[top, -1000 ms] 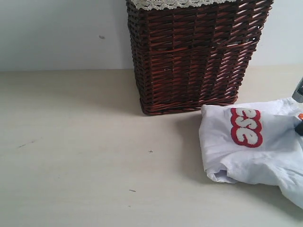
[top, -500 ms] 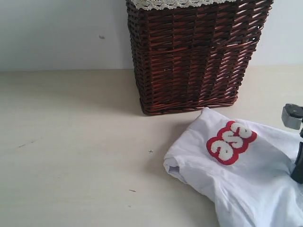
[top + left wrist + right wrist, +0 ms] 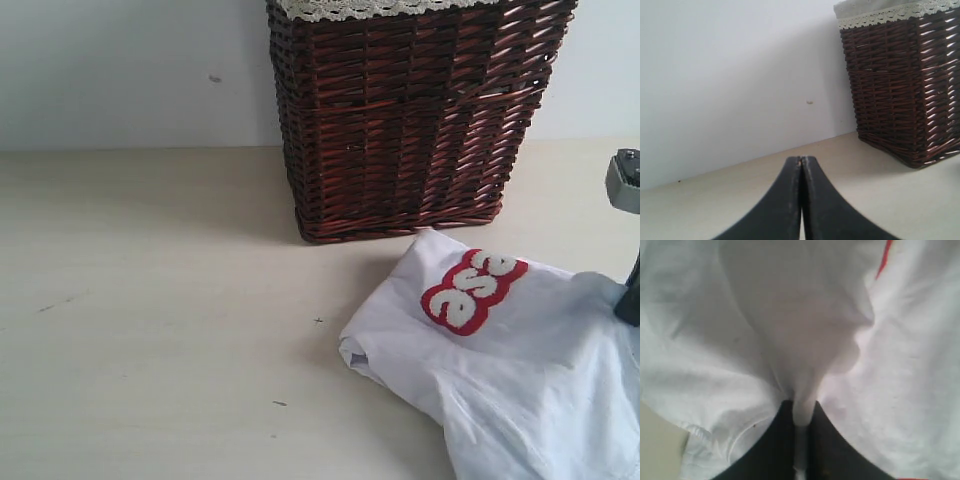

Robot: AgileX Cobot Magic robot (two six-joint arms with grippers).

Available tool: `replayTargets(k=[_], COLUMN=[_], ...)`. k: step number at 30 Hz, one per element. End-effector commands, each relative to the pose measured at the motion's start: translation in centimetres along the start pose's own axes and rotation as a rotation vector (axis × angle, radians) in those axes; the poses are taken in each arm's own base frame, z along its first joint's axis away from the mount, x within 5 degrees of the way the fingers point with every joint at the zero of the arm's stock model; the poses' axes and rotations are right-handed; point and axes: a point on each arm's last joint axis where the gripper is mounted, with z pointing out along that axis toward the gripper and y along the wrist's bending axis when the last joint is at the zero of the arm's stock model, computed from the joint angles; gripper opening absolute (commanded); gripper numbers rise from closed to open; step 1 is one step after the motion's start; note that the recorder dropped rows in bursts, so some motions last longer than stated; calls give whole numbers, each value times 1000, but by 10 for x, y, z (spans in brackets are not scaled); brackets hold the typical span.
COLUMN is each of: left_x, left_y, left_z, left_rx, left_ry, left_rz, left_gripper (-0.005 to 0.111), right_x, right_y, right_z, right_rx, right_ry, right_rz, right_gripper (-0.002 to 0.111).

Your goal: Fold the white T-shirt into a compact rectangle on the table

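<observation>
The right gripper (image 3: 801, 407) stays pinched on a fold of the shirt (image 3: 520, 370), which has slid left over the table (image 3: 150, 300). It lies crumpled just before the basket (image 3: 410, 110) and likely needs spreading first. The left gripper (image 3: 801, 160) is closed and empty.

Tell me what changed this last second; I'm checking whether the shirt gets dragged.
The white T-shirt slid left across the table, its red lettering tilting; the right pincer is shut on a pinch of its cloth. The wicker basket stayed put.
</observation>
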Motion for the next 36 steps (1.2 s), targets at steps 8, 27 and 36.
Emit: replayTargets(k=[8, 27, 36], left_x=[-1, -1, -1], left_y=[0, 0, 0], left_z=[-1, -1, -1], left_rx=[-7, -7, -7], left_ry=[-10, -10, -10], left_rz=[-3, -3, -3], left_gripper=[0, 0, 0], right_x=[7, 10, -30], right_y=[-63, -81, -33], right_z=[32, 36, -50], right_rx=[408, 557, 594], right_ry=[-57, -87, -439], right_rz=[317, 326, 430], right_gripper=[0, 52, 51])
